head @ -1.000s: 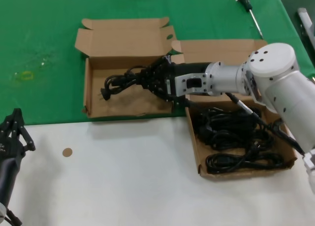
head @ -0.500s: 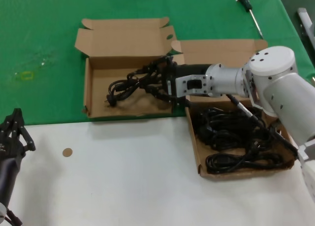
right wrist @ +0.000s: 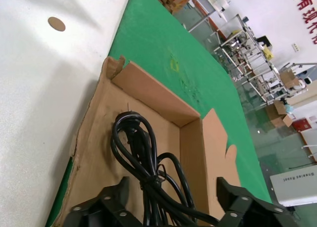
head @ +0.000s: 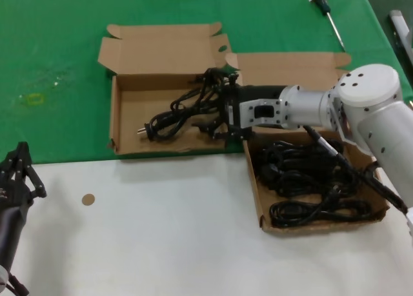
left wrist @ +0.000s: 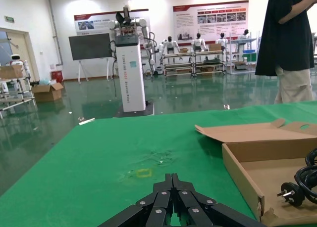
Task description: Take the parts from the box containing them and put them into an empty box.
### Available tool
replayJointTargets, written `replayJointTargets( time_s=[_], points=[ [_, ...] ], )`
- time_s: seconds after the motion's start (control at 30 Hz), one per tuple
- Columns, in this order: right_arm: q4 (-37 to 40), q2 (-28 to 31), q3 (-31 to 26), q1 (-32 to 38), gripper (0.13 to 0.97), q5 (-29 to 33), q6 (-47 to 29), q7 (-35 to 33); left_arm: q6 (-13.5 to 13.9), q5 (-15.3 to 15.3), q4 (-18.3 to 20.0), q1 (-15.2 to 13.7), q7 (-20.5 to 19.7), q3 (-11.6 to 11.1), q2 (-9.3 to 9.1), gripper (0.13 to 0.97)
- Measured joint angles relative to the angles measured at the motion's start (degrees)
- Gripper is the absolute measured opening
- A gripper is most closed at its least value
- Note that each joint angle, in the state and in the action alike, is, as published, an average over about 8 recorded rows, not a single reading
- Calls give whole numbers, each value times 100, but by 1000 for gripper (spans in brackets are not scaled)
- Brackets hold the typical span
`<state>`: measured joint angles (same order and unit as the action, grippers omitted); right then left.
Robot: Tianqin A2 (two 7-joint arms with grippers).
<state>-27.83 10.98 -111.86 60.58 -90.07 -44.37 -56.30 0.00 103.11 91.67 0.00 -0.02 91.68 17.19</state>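
at the near left corner of your head view, your left gripper (head: 19, 170) sits parked over the white table (head: 161, 231), well apart from both boxes. its black fingers (left wrist: 171, 200) are drawn together to a point, nothing between them. a small brown disc (head: 88, 198) lies on the white surface just to its right.

moving right, the smaller box (head: 119, 125) with the taller walls rests on the green mat (head: 58, 44), its lid folded back on the far side. one black power cord (head: 184, 109) lies in it, coiled loosely, with its plug (head: 147, 130) pointing toward the box's left wall and resting on the brown floor.

your right gripper (head: 216, 112) reaches in over that box's right wall, low above the floor. its fingers (right wrist: 106, 197) are spread wide apart, one on either side of the cord's bundled end. from the wrist view the cord passes between them, but you cannot tell whether either finger touches it.

further right, touching the first box at its near right corner, the broad shallow box (head: 258, 199) straddles the edge of the mat and the white table. a heap of black cords (head: 310, 180) fills it, tangled in loose coils. your right arm crosses above its far part.

at the far right, a screwdriver (head: 326, 12) lies on the green mat.
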Motion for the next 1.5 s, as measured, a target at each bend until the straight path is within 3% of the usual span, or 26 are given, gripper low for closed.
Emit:
replayJointTargets(
  time_s=[0.37, 0.5, 0.77, 1.07, 1.5],
  points=[
    [-758, 288, -81, -274, 764, 66, -57, 566, 0, 0, 0, 0, 0, 0, 0, 152],
    [-1194, 472, -82, -431, 764, 68, -68, 881, 0, 0, 0, 0, 0, 0, 0, 152],
    [-2351, 964, -5, -908, 898, 22, -36, 1603, 0, 0, 0, 0, 0, 0, 0, 152],
    [-2859, 1193, 49, -1149, 961, -12, -6, 1908, 0, 0, 0, 0, 0, 0, 0, 153],
    [-3103, 1156, 184, -1485, 966, -100, 296, 2161, 0, 0, 0, 0, 0, 0, 0, 191]
  ],
)
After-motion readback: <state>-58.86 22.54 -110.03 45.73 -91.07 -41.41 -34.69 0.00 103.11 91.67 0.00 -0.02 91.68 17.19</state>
